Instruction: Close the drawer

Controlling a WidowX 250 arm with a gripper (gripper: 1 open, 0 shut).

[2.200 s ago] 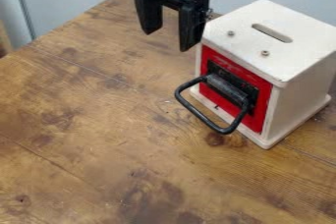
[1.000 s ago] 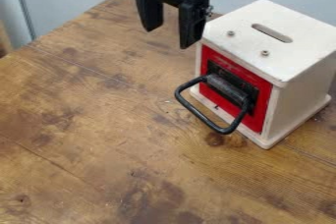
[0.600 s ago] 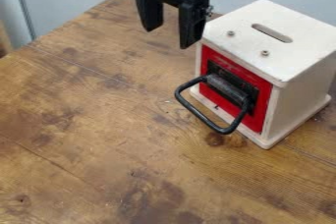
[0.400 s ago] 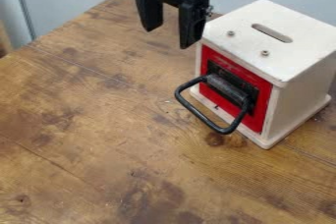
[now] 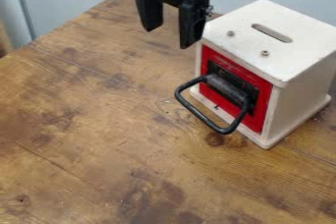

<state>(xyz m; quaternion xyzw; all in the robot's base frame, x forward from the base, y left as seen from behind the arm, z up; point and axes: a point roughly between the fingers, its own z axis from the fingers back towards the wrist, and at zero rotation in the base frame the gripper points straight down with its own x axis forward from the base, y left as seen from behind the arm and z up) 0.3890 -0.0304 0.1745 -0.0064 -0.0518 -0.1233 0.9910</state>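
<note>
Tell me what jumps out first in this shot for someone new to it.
The cream box with its red drawer at the right of the wooden table, a big black loop handle sticking out in front. Then the black hand, open, hanging above the table just left of the box.

black gripper (image 5: 172,29) – two flat, squared fingers

A worn wooden table (image 5: 92,120) carries a cream box casing (image 5: 296,76), its loop handle (image 5: 207,110) sticking out over the boards.
</note>
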